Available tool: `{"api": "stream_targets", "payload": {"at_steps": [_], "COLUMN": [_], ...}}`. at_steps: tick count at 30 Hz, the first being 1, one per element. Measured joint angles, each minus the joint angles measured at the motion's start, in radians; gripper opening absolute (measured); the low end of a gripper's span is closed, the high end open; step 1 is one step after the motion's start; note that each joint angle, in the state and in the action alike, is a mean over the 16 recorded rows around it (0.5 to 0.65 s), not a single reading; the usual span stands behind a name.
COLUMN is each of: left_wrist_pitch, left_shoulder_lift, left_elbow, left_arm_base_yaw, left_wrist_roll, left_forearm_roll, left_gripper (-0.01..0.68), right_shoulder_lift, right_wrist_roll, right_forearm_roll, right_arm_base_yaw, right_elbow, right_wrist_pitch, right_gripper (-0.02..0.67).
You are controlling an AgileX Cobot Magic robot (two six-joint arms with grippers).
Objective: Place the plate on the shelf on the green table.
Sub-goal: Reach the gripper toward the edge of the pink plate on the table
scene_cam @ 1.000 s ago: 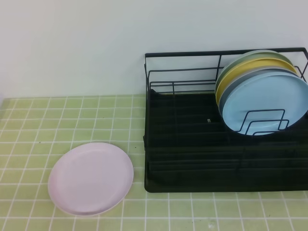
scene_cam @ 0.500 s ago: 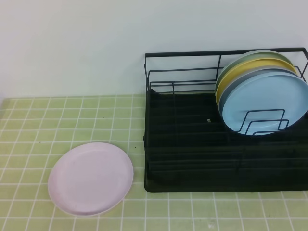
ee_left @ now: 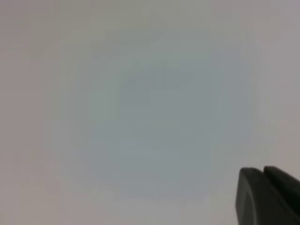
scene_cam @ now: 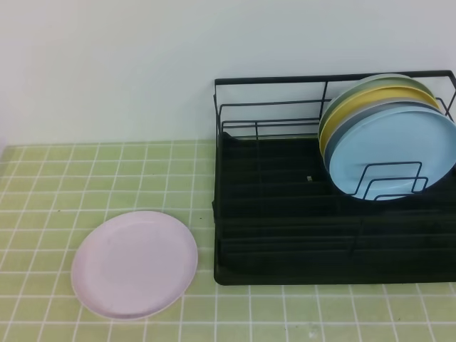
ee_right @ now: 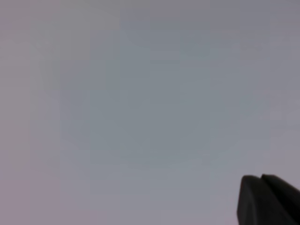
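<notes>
Exterior high view, as I watched from the remote station: the pink plate [scene_cam: 134,264] lay flat on the green tiled table [scene_cam: 43,185], left of the black wire rack [scene_cam: 285,242] and near its front left corner but not touching it. The rack stood against the white wall [scene_cam: 107,64], its tray base mostly bare. At its right end four plates leaned upright together among the dividers: a light blue plate [scene_cam: 392,158] in front, a grey plate [scene_cam: 340,130] just behind it, then a yellow plate [scene_cam: 356,102], and a pale green plate [scene_cam: 381,80] at the back. Neither arm showed in this view.

My left wrist camera faced only a blank, pale grey surface, with a dark piece of the left gripper [ee_left: 267,197] in the lower right corner. My right wrist camera showed much the same, a dark piece of the right gripper [ee_right: 266,200] in its lower right corner. I could not tell from either whether the jaws were released or clenched.
</notes>
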Motion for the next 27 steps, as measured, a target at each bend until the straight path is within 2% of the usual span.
{"api": "stream_targets", "payload": {"at_steps": [10,20,27], "left_wrist_pitch": [0.448,0.75,0.907], "left_shoulder_lift": [0.0,0.0,0.017], "left_elbow": [-0.179,-0.193,-0.232], "left_arm_base_yaw": [0.0,0.0,0.0], "left_wrist_roll": [-0.025,-0.043,-0.102], "left_forearm_roll": [0.039,0.042,-0.044], "left_gripper": [-0.002,-0.002,-0.002], "right_shoulder_lift": [0.0,0.001,0.021], "right_wrist_roll": [-0.002,-0.021,-0.048], "right_forearm_roll": [0.0,0.001,0.025], "right_arm_base_yaw": [0.0,0.0,0.0], "right_elbow": [-0.008,-0.14,-0.261], "right_wrist_pitch": [0.167,0.64,1.008], "right_gripper": [0.01,0.009,0.009]}}
